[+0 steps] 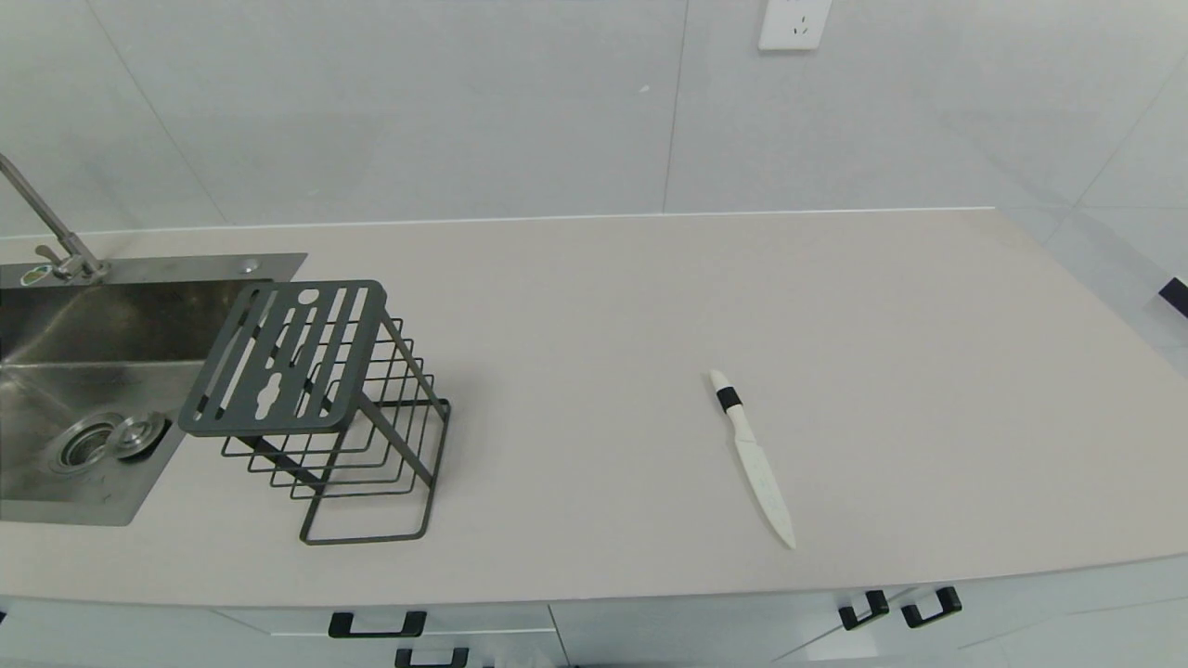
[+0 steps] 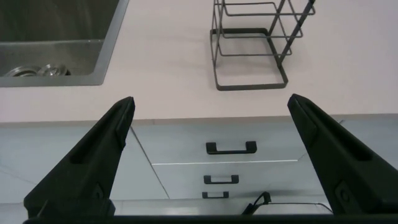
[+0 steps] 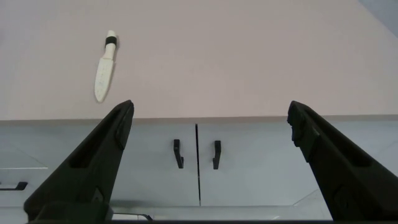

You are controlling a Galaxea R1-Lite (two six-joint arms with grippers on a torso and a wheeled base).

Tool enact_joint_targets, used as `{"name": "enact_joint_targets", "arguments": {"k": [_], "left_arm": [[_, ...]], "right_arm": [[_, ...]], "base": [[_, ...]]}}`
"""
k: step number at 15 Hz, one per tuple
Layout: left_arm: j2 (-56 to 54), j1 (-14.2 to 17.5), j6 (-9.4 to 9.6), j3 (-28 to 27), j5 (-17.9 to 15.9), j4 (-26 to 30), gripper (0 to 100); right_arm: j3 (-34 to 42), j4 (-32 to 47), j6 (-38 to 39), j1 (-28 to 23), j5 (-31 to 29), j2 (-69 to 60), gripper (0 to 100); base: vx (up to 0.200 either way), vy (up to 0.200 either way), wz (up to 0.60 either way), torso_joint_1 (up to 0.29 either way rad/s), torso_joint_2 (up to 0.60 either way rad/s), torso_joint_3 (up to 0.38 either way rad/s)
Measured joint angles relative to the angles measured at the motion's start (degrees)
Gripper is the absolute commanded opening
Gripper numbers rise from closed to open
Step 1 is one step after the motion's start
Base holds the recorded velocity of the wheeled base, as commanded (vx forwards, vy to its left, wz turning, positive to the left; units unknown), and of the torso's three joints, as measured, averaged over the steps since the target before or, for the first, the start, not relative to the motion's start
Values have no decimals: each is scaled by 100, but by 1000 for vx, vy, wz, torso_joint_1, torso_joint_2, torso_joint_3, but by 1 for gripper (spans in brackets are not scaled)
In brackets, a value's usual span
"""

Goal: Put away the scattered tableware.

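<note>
Left pincer (image 2: 211,102), right pincer (image 3: 208,104) agape; knife (image 1: 750,455) lies right of rack (image 1: 269,423).

Counter (image 1: 594,306) bears wire rack (image 1: 269,425) and seemingly ceramic knife (image 1: 750,455).

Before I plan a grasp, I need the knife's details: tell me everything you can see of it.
The knife is cream-white all over, perhaps ceramic, with a black band round the handle near its end. It lies flat on the pale countertop, handle toward the wall, pointed tip toward the front edge, touching nothing else.
</note>
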Motion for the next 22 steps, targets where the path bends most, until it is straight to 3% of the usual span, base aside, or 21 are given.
{"name": "enact_joint_targets", "arguments": {"k": [14,22], "left_arm": [[0,0,12,0,0,0,100],[0,0,9,0,0,-2,100]], "right_arm": [[0,-5,0,2,1,0,100],[0,-10,1,5,4,0,100]], "base": [[0,0,0,41,-73,-32],[0,0,0,261,-28,233]]}}
